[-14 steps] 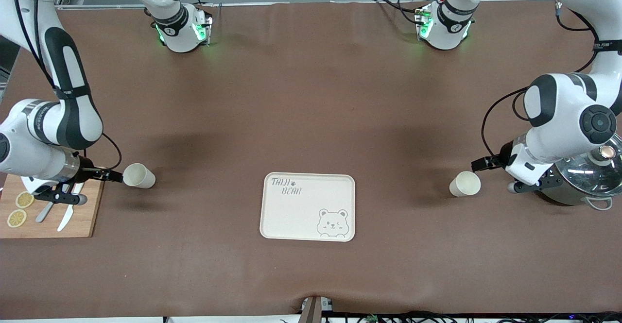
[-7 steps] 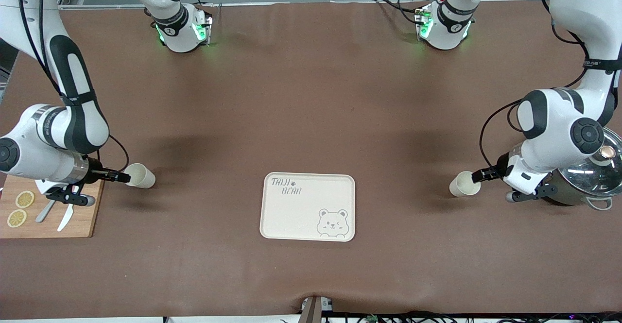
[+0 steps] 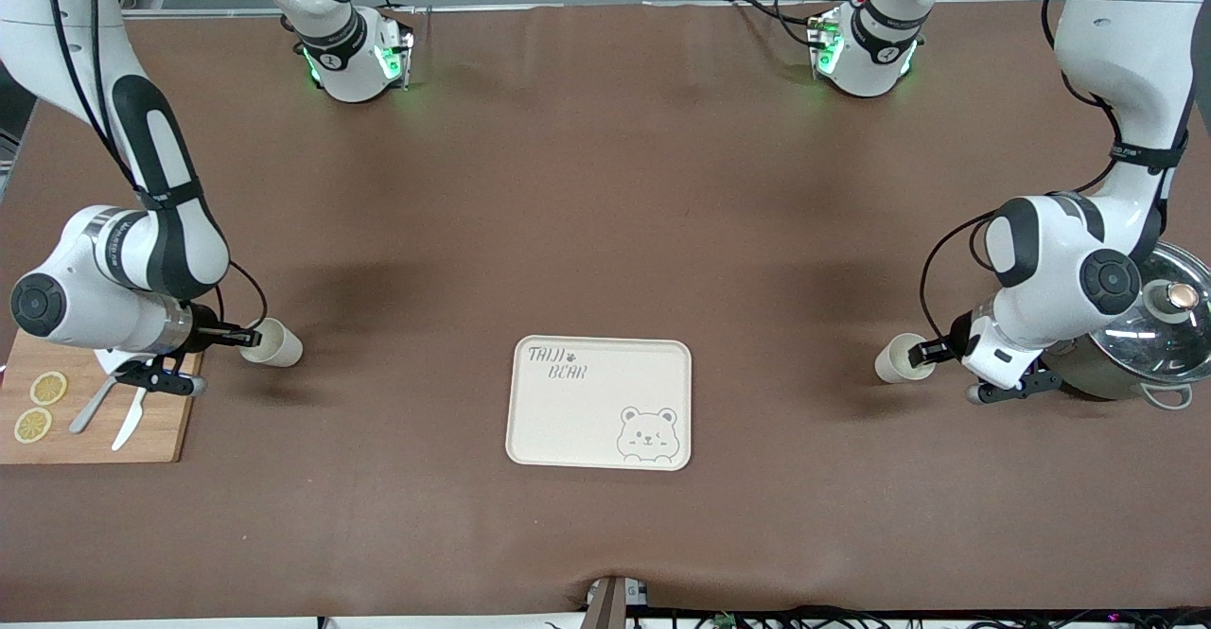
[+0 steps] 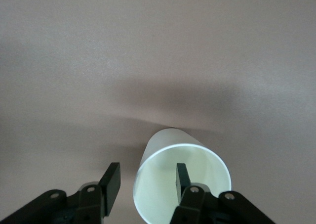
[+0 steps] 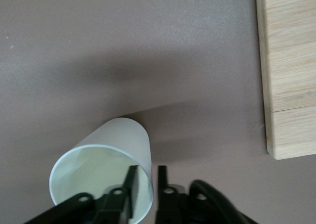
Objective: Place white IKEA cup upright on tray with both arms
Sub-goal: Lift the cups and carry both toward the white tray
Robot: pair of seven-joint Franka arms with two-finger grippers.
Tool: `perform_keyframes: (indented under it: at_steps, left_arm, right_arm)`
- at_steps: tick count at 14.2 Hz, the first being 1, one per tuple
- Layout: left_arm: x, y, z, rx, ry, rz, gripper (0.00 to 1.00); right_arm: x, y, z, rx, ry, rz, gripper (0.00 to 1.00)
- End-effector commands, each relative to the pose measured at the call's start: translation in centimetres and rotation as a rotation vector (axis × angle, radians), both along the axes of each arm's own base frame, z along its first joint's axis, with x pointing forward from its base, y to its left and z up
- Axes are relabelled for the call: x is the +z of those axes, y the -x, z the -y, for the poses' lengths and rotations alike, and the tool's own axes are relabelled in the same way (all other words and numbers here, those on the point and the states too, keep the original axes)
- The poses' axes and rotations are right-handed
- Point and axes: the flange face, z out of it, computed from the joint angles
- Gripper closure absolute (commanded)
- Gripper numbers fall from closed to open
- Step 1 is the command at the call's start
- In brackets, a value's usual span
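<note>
Two white cups stand upright on the brown table, one at each end. The cream bear tray [image 3: 568,421] lies between them, nearer the front camera. My right gripper [image 3: 254,336] is at the mouth of its cup [image 3: 281,347]. In the right wrist view the gripper [image 5: 146,180] straddles the wall of the cup [image 5: 111,150], its fingers a narrow gap apart, one inside. My left gripper [image 3: 916,355] is at the other cup [image 3: 891,362]. In the left wrist view it [image 4: 147,180] is about half open, one finger inside the cup [image 4: 168,142], one outside.
A wooden cutting board [image 3: 161,426] with lemon slices [image 3: 47,388] and a knife [image 3: 126,426] lies under the right arm's wrist; it also shows in the right wrist view [image 5: 289,70]. A steel pot with a glass lid [image 3: 1149,340] stands beside the left arm's wrist.
Both grippers have moved in toward the cups' mouths, and each now has one finger inside its cup. Neither cup has moved.
</note>
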Motion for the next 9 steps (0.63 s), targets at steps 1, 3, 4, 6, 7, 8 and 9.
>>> perform_keyframes:
  at_steps: [1,3,4,6,7,8,9]
  left_arm:
    - [-0.5,-0.1,0.0,-0.02,-0.016,0.01,0.74]
    - [-0.7,-0.2,0.0,-0.02,-0.015,0.011,0.95]
    - [-0.7,-0.2,0.0,-0.02,-0.015,0.011,1.0]
    - [0.1,-0.4,0.1,-0.022,-0.016,0.025,1.0]
    - [0.8,-0.6,0.8,-0.02,-0.014,0.034,1.0]
    - [1.6,-0.7,1.3,-0.025,-0.014,0.044,1.0]
    - [2.1,-0.9,1.5,-0.025,-0.012,0.054,1.0]
  right_arm:
    - [0.1,0.0,-0.2,-0.015,-0.004,0.007,1.0]
    - [0.6,-0.3,-0.2,-0.013,-0.004,0.015,1.0]
    - [0.9,-0.3,-0.3,-0.011,-0.004,0.015,1.0]
    - [2.6,-1.3,-0.2,-0.008,-0.001,0.045,1.0]
    - [3.6,-1.4,-0.3,-0.007,-0.002,0.05,1.0]
    - [4.4,-1.4,-1.0,0.001,-0.009,0.039,1.0]
    - [5.7,-1.8,-2.3,0.0,-0.016,0.047,1.0]
